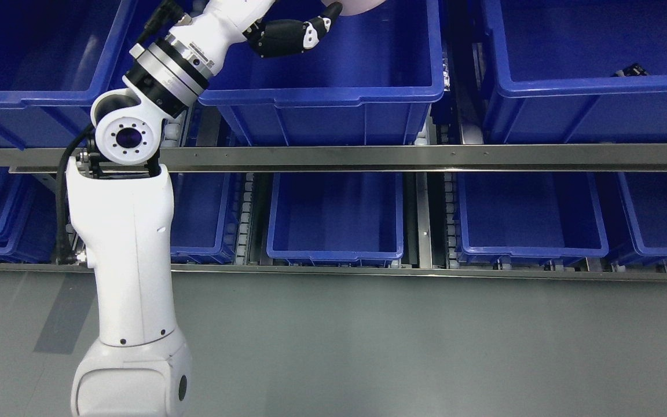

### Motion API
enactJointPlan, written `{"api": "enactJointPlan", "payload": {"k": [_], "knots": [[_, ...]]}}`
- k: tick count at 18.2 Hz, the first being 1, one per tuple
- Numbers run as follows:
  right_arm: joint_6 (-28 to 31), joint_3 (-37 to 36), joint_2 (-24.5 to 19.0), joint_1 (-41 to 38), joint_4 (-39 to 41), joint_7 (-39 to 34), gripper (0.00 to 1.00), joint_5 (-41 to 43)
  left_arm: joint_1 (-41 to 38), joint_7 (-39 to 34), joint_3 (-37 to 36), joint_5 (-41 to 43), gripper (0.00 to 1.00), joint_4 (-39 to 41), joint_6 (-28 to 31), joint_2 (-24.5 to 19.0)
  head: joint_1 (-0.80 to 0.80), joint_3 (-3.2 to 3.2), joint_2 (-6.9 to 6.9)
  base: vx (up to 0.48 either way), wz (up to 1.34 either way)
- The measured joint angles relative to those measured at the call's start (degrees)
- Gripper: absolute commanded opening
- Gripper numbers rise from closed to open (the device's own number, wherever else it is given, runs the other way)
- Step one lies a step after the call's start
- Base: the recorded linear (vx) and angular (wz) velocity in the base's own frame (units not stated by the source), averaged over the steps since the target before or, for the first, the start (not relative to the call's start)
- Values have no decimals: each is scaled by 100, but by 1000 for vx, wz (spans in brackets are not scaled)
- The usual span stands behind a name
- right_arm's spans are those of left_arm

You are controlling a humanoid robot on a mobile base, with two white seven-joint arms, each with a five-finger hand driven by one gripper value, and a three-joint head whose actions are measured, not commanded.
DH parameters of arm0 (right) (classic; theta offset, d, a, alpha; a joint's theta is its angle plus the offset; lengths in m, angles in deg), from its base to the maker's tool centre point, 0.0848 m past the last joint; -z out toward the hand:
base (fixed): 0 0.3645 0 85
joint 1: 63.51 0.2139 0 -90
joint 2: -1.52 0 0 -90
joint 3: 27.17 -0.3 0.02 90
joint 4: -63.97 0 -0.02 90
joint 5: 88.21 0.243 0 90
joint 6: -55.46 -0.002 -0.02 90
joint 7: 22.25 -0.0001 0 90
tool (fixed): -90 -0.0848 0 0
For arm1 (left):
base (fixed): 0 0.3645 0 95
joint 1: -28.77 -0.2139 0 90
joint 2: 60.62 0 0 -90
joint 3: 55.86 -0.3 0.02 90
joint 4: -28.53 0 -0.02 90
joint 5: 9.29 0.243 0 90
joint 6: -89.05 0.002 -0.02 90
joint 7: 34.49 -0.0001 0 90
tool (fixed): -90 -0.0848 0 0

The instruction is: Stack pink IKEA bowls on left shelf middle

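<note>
While the left arm (pixel 131 260) rises from the lower left of the frame, its hand (pixel 290 36) reaches into the upper middle bin (pixel 333 95). One pale pink bowl (pixel 356 6) shows, cut off by the top edge; a black finger (pixel 329 13) touches its rim, but whether the fingers grip it cannot be told. Eight blue bins are counted: three on the upper shelf, five below. A small dark object (pixel 631 71) lies in the upper right bin (pixel 594 87). A steel rail (pixel 426 157) crosses mid-frame.
</note>
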Motion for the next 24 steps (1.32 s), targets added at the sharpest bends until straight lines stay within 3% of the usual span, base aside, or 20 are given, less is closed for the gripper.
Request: {"api": "enactJointPlan", "payload": {"k": [3, 5, 10, 14, 17, 20, 24], "knots": [[0, 0, 0, 0, 0, 0, 100, 0, 120, 132, -114, 36, 19, -252, 322, -172, 0, 0, 0, -12, -15], [0, 0, 0, 0, 0, 0, 100, 0, 209, 123, -178, 50, 39, -438, 401, -262, 0, 0, 0, -16, -34], [0, 0, 0, 0, 0, 0, 100, 0, 320, -530, -257, 62, 64, -792, 457, -399, 0, 0, 0, -3, -5], [0, 0, 0, 1, 0, 0, 100, 0, 301, -1303, -227, 33, 92, -994, 468, -428, 0, 0, 0, 0, 0], [0, 0, 0, 1, 0, 0, 100, 0, 188, -2546, -68, -246, 95, -1132, 476, -275, 0, 0, 0, -5, 0], [0, 0, 0, 1, 0, 0, 100, 0, -7, -3814, 44, -1287, 98, -1238, 572, -145, 0, 0, 0, -29, 0], [0, 0, 0, 1, 0, 0, 100, 0, -315, -4379, 78, -2219, 99, -1248, 787, -35, 0, 0, 0, -71, -17]]}}
